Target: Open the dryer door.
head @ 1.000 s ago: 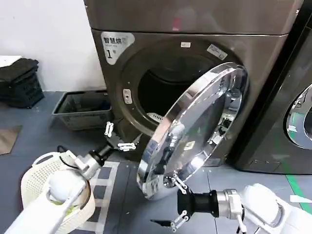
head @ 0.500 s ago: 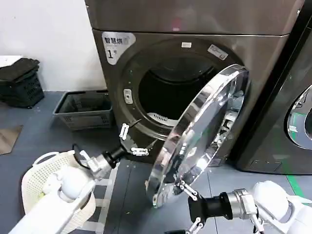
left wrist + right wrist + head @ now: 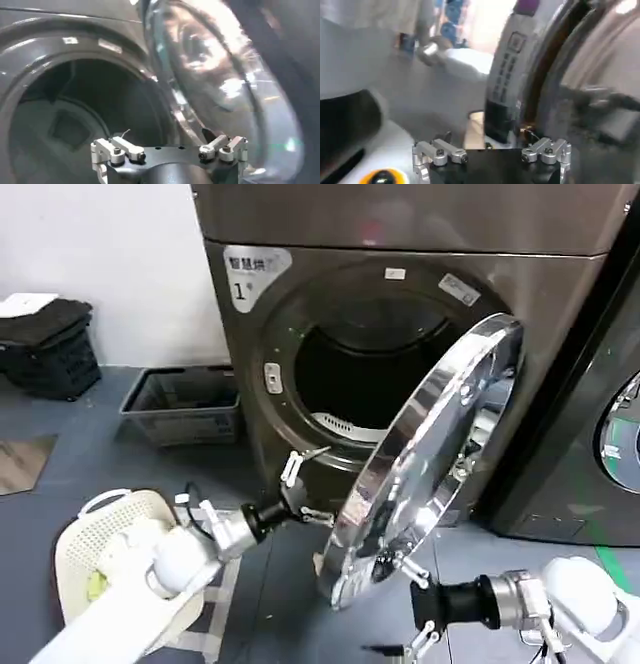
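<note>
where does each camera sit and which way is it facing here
Head: high up, looking down at the half-open chrome-rimmed round dryer door; left tool and right tool show.
Left wrist: behind the left tool, facing the dark drum opening.
Right wrist: behind the right tool, beside the door rim.
All share the door.

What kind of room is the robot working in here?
Probably a laundry room: a front-loading dryer with its dryer door swung open, a second machine beside it, and laundry baskets on the floor.

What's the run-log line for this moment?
dryer door: swung well open, drum exposed | left gripper: fingers open, beside door's lower rim | right gripper: fingers open, under door's bottom edge
</note>
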